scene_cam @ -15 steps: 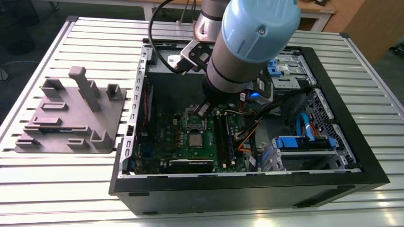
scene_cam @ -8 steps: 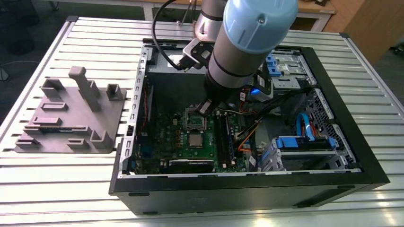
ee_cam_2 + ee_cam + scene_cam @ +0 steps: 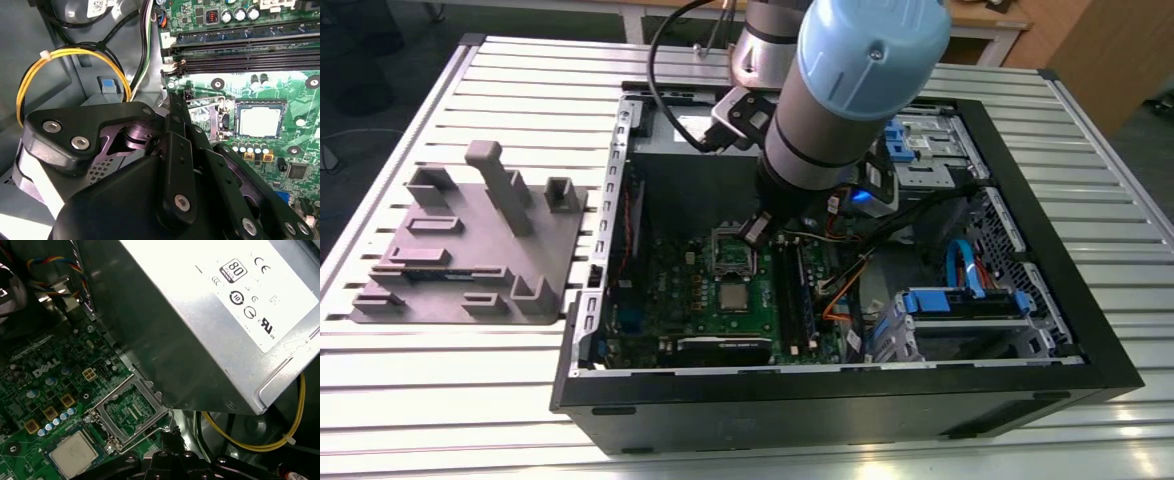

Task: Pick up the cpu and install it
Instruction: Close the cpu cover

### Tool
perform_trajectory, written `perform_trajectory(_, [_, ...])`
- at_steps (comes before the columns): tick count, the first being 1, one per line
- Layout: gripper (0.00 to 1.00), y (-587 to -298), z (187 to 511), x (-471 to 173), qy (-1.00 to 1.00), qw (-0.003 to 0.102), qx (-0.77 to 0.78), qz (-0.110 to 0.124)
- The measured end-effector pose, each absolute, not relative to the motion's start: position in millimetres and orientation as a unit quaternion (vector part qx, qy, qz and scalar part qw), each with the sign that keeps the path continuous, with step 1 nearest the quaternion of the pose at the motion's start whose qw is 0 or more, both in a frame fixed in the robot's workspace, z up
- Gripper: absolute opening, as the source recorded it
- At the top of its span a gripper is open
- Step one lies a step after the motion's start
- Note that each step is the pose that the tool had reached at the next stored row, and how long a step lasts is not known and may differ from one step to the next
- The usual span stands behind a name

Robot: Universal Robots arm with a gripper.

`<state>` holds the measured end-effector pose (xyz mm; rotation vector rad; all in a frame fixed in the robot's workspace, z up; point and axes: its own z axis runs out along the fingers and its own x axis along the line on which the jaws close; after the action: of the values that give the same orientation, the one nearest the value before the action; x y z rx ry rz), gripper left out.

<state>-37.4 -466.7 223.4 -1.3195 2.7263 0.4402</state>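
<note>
On the motherboard (image 3: 30, 390), the cpu (image 3: 75, 455) appears seated, the retention frame (image 3: 115, 396) stands unlatched, and the gripper (image 3: 169, 432) is fully closed.

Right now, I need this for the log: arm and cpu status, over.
Gripper low inside the case, by the open socket frame. cpu flat on the motherboard, not held. Power supply close beside the gripper; yellow cable nearby.

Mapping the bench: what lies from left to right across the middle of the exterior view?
grey parts fixture → cpu → orange cables → blue drive bracket
</note>
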Motion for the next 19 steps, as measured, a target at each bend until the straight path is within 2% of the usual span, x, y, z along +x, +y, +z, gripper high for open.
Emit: perform_trajectory(19, [0.10,-459.8,213.6,-33.8,0.889,0.042,-0.431,0.147])
